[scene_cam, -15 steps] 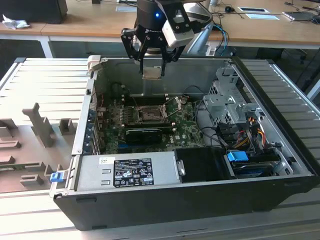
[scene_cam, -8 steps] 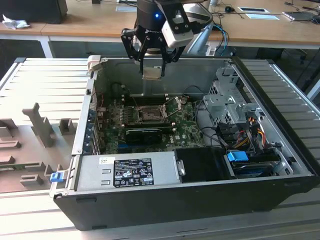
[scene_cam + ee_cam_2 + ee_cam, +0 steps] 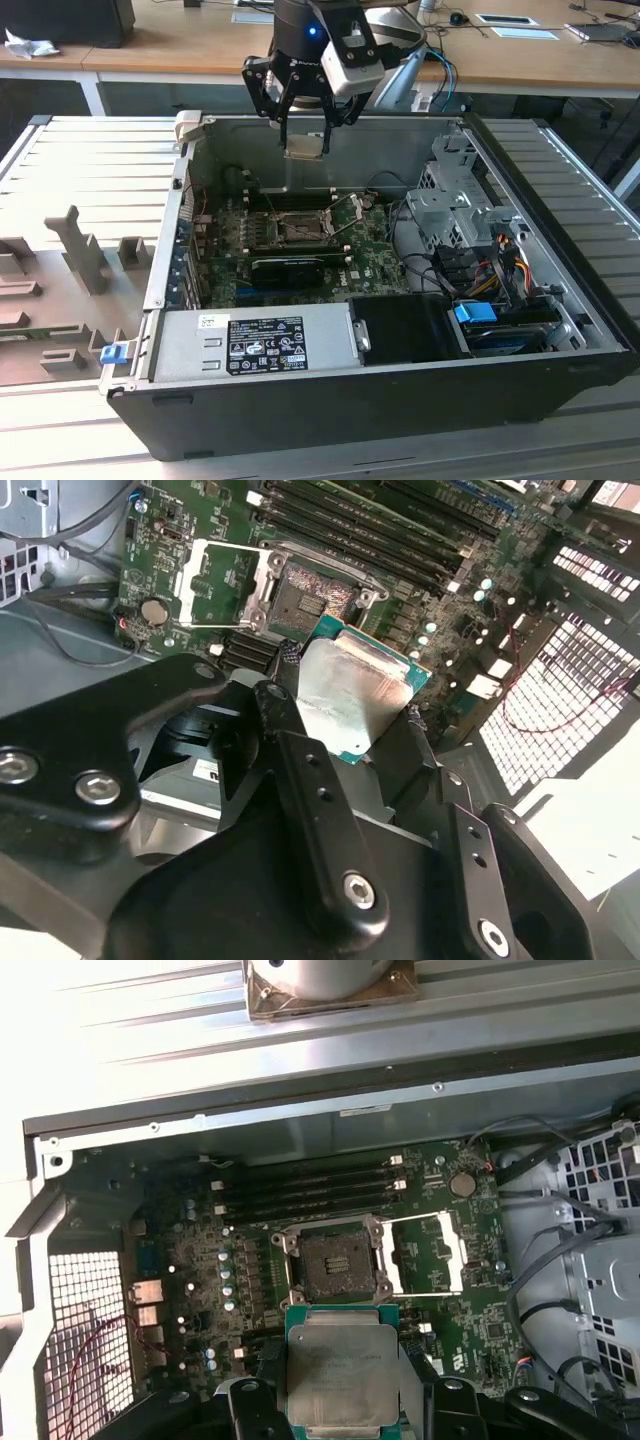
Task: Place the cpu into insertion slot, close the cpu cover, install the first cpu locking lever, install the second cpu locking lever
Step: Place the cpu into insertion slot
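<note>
My gripper [image 3: 303, 132] hangs above the open computer case and is shut on the cpu [image 3: 304, 149], a flat square chip with a pale metal face and green edge. In both wrist views the cpu [image 3: 340, 1372] [image 3: 352, 692] sits between the black fingers [image 3: 283, 685], well above the board. The insertion slot [image 3: 335, 1263] [image 3: 303, 596] is a dark square socket with a silvery rim, uncovered, on the green board [image 3: 355, 245] below the chip. The cpu cover [image 3: 425, 1253] [image 3: 222, 580], a silvery frame with a square window, lies flipped open beside the socket.
Long dark memory slots [image 3: 300, 1190] run along one side of the socket. A black card [image 3: 295, 265] lies beside the socket toward the power supply [image 3: 280, 340]. A drive cage [image 3: 450, 200] and cables [image 3: 490, 265] fill the exterior view's right. Case walls [image 3: 330, 140] ring the board.
</note>
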Controlling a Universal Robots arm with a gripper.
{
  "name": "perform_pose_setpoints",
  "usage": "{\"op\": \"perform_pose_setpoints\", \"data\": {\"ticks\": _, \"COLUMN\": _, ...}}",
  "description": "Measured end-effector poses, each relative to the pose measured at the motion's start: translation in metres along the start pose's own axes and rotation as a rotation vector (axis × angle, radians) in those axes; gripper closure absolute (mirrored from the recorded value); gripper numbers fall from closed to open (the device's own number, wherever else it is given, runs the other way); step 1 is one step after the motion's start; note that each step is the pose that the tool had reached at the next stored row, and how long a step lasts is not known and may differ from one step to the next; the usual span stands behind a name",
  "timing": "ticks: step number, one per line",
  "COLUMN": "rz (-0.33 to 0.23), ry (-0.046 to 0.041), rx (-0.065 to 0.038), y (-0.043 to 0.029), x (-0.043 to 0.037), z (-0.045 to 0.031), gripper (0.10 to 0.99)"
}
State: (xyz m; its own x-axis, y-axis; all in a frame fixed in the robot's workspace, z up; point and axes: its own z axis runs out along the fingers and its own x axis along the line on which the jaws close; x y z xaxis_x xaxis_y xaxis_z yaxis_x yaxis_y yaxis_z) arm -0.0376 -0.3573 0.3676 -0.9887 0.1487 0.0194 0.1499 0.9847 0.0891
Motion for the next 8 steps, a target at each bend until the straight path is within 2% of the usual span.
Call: {"op": "perform_pose_setpoints", "data": {"ticks": 8, "rz": 0.042, "ry": -0.0038, "rx": -0.001, "y": 0.0, "x": 0.0, "z": 0.0, "gripper": 0.549}}
